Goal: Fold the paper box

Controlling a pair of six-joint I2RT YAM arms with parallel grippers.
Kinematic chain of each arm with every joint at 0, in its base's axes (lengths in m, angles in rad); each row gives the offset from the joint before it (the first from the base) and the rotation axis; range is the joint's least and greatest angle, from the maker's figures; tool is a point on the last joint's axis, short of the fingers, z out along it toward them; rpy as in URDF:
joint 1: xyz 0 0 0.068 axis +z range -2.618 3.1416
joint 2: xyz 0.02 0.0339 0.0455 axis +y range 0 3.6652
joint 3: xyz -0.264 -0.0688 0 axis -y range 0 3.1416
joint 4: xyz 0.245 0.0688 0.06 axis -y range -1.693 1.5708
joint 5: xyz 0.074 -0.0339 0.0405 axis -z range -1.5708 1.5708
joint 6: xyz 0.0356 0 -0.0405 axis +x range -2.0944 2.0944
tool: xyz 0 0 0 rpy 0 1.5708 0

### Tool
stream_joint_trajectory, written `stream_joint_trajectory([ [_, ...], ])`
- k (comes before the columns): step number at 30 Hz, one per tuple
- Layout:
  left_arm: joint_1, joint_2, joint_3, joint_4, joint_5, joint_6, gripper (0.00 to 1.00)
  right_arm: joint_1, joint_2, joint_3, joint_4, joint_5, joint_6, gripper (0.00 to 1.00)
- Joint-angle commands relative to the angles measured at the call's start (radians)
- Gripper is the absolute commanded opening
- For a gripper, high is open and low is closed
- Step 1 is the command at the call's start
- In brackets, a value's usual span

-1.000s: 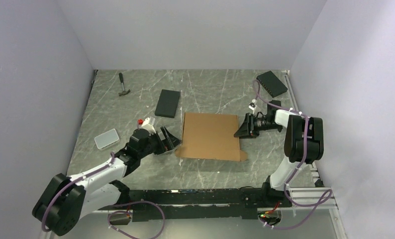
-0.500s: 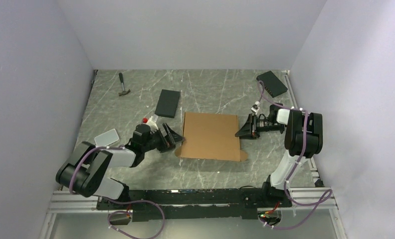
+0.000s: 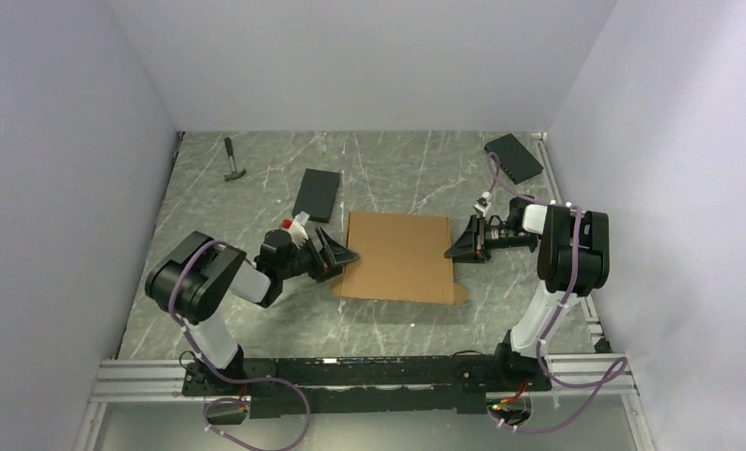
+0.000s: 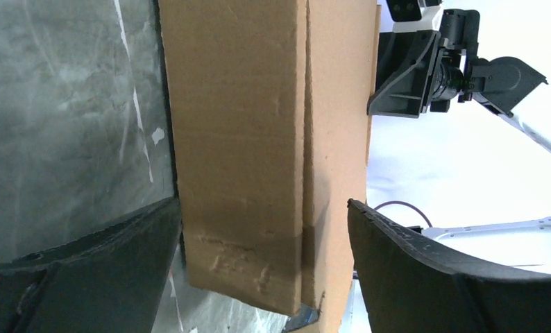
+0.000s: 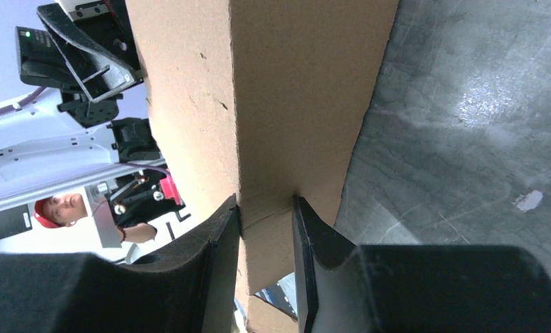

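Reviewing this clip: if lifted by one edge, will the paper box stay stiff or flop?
Likely fairly stiff: the paper box lies flat without sagging. It probably hinges at its crease. Pinched at one edge by the right gripper, its far side may droop.

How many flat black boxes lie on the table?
2. One black box lies beyond the paper box's far left corner; the second black box sits at the table's far right corner. Others may be hidden.

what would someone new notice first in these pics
The big flat brown paper box lies in the middle of the table. The right gripper pinches its right edge, while the left gripper stands open around its left edge. A flat black box and a small hammer lie behind it, to the left.
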Motion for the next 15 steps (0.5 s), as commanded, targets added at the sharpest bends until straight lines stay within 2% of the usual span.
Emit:
stream_joint_trajectory([
  [1,0.001,0.097,0.012,0.166,0.052,-0.073,0.93,-0.004,0.048,0.011,0.049,0.129,-0.040,0.23],
  [7,-0.003,0.145,0.006,0.268,0.060,-0.130,0.86,-0.004,0.058,0.014,0.046,0.123,-0.043,0.23],
  [9,-0.010,0.148,0.011,0.277,0.058,-0.146,0.80,-0.003,0.059,0.014,0.042,0.121,-0.046,0.23],
  [13,-0.038,0.151,0.035,0.276,0.045,-0.177,0.64,-0.002,0.057,0.016,0.038,0.111,-0.054,0.24],
  [15,-0.050,0.144,0.039,0.274,0.033,-0.188,0.59,-0.003,0.053,0.023,0.026,0.103,-0.068,0.28],
])
